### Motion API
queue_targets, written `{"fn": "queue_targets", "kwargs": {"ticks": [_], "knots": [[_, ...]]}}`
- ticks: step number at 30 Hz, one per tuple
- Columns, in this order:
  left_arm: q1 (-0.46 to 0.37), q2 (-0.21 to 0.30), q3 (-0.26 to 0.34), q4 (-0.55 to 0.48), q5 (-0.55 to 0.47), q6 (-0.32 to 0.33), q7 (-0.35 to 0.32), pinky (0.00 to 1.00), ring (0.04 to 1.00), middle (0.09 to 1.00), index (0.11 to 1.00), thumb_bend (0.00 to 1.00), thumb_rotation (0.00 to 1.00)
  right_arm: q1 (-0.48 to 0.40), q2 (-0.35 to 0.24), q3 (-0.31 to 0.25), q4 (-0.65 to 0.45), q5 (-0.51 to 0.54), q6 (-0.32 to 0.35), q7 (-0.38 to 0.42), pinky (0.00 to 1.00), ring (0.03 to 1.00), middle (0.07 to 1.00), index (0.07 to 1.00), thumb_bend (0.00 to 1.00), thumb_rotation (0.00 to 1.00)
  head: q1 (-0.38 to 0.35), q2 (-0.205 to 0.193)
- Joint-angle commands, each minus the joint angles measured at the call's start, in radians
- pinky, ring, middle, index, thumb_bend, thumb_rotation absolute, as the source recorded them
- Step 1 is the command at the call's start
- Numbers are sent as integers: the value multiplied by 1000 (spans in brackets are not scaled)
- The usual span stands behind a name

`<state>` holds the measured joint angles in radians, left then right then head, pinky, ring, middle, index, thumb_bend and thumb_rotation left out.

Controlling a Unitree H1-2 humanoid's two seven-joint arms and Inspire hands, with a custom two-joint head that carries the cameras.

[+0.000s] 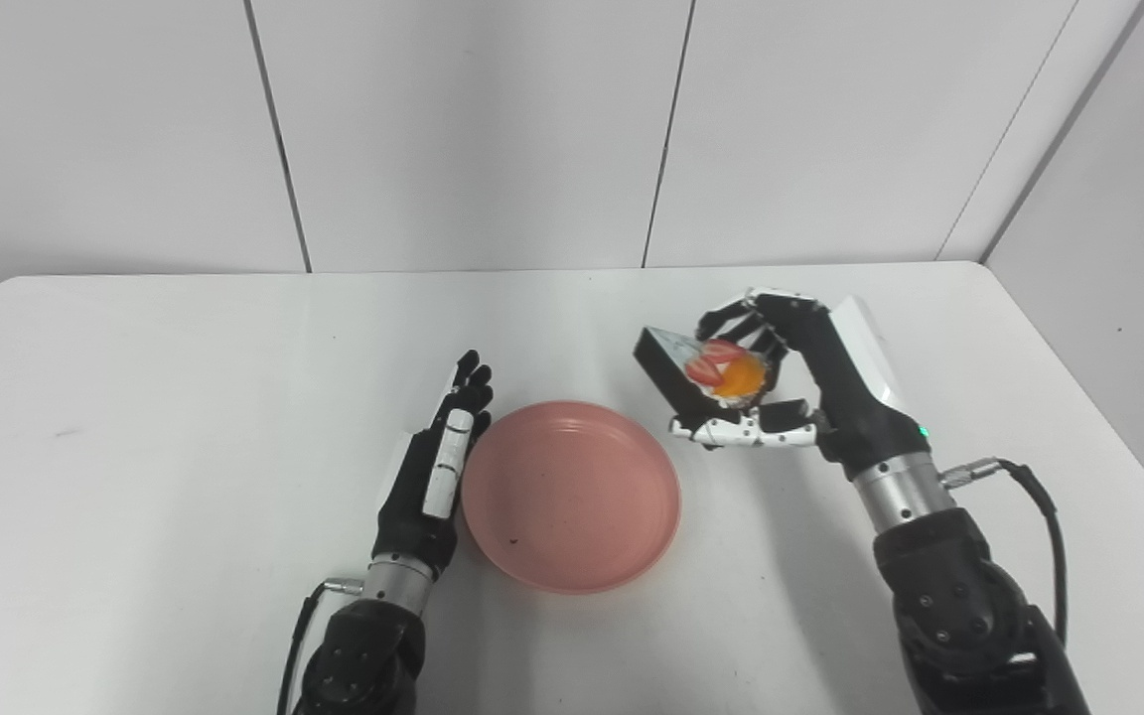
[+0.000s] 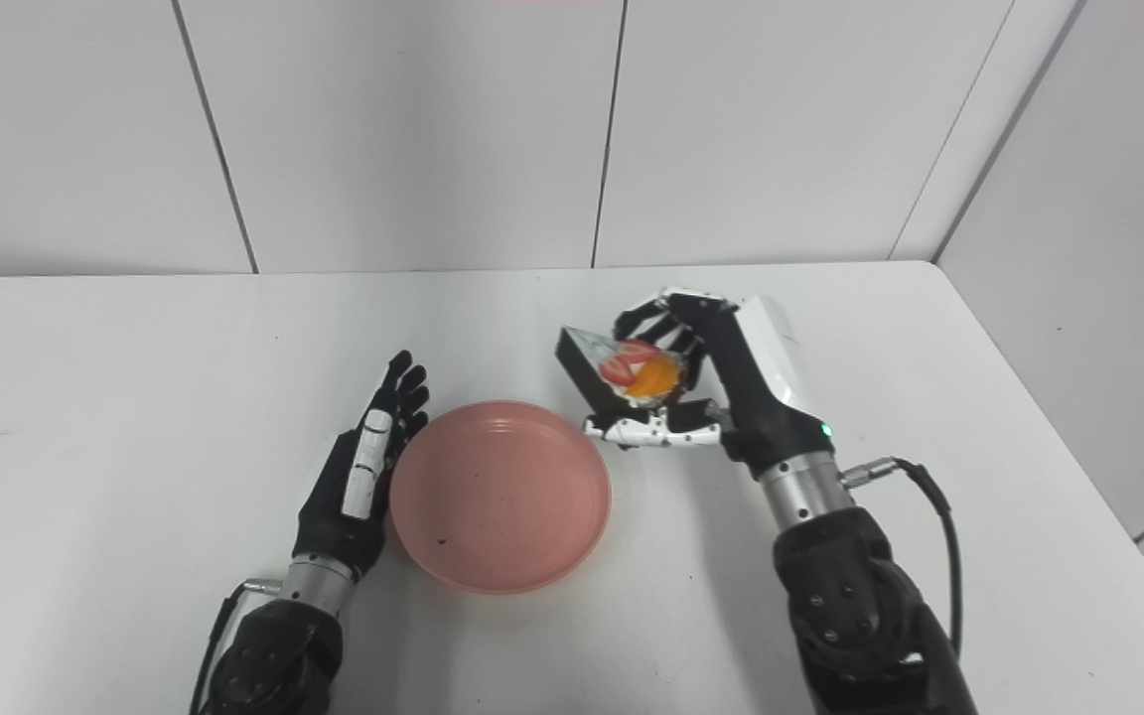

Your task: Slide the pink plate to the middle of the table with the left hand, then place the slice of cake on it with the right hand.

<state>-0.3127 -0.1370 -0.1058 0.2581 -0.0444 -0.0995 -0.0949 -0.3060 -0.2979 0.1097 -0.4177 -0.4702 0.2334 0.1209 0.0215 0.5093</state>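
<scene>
The white table (image 1: 135, 397) runs across the view, with grey wall panels (image 1: 473, 129) behind its far edge. On the left part of the table, at about eight o'clock from the centre, the left hand (image 1: 433, 472) lies edge-on with its fingers stretched out straight and together, pointing towards twelve o'clock. It grips nothing; its inner side rests just beside, and seemingly against, the nine-o'clock rim of the pink plate (image 1: 572, 494).

The pink plate sits flat near the middle of the table, a little towards the near edge. Its bowl holds no food, only a small dark speck at about seven o'clock inside it.

At two o'clock from the plate, the right hand (image 1: 790, 382) is raised above the table surface with its fingers curled over the far side of the slice of cake (image 1: 701, 372) and the white thumb pressed under its near side, so the hand is closed around the cake. The slice is tilted, its dark side facing eight o'clock, its pale top carrying red and orange fruit pieces. It hangs clear of the plate, just beyond the rim at two o'clock. A black cable (image 1: 1039, 516) loops out from the right wrist towards four o'clock.
</scene>
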Motion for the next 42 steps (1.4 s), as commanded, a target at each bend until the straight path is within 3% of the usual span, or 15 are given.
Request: {"fn": "queue_targets", "kwargs": {"ticks": [1, 12, 14, 24, 28, 34, 36, 37, 38, 39, 42], "knots": [[6, -11, -9, 26, 6, -22, 1, 1000, 1000, 1000, 1000, 612, 1000, -37, 15, 23, -5, -11, -43, 4, 229, 297, 436, 494, 521, 0, 0, 1], [3, -8, -7, 25, 33, -31, 18, 1000, 1000, 1000, 1000, 614, 1000, -58, 48, 112, 254, -14, -184, -9, 227, 286, 398, 488, 517, 0, -6, 2], [6, -11, -5, 22, 30, -31, 20, 1000, 1000, 1000, 1000, 604, 1000, -63, 51, 119, 290, -20, -209, -17, 260, 320, 411, 494, 518, 0, -6, 4], [15, -17, -1, 4, 36, -36, 47, 1000, 1000, 1000, 1000, 587, 1000, -59, 50, 140, 394, -77, -211, -26, 273, 324, 403, 489, 517, 0, -9, 12], [15, -14, -4, 5, 41, -36, 46, 1000, 1000, 1000, 1000, 598, 1000, -53, 49, 141, 423, -80, -216, -28, 231, 297, 401, 488, 516, 0, -10, 13], [16, -11, -8, 0, 51, -30, 44, 1000, 1000, 1000, 1000, 603, 1000, -51, 49, 156, 438, -109, -270, -71, 365, 391, 479, 544, 508, 0, -12, 15], [18, -12, -9, -3, 56, -30, 47, 1000, 1000, 1000, 1000, 599, 1000, -47, 47, 160, 416, -115, -277, -67, 465, 535, 478, 520, 517, 0, -12, 15], [19, -12, -9, -4, 57, -30, 49, 1000, 1000, 1000, 1000, 600, 1000, -44, 46, 160, 403, -114, -276, -60, 586, 657, 640, 668, 553, 131, -12, 15], [18, -11, -9, -5, 56, -26, 46, 1000, 1000, 1000, 1000, 600, 1000, -41, 40, 161, 389, -106, -281, -48, 660, 731, 724, 740, 571, 212, -12, 15], [17, -10, -9, -6, 55, -24, 45, 1000, 1000, 1000, 1000, 601, 1000, -39, 36, 162, 379, -100, -285, -40, 740, 808, 791, 794, 586, 297, -12, 15], [17, -9, -8, -5, 53, -22, 43, 1000, 1000, 1000, 1000, 606, 1000, -29, 22, 161, 345, -74, -283, -2, 813, 899, 891, 867, 612, 412, -13, 21]]}}
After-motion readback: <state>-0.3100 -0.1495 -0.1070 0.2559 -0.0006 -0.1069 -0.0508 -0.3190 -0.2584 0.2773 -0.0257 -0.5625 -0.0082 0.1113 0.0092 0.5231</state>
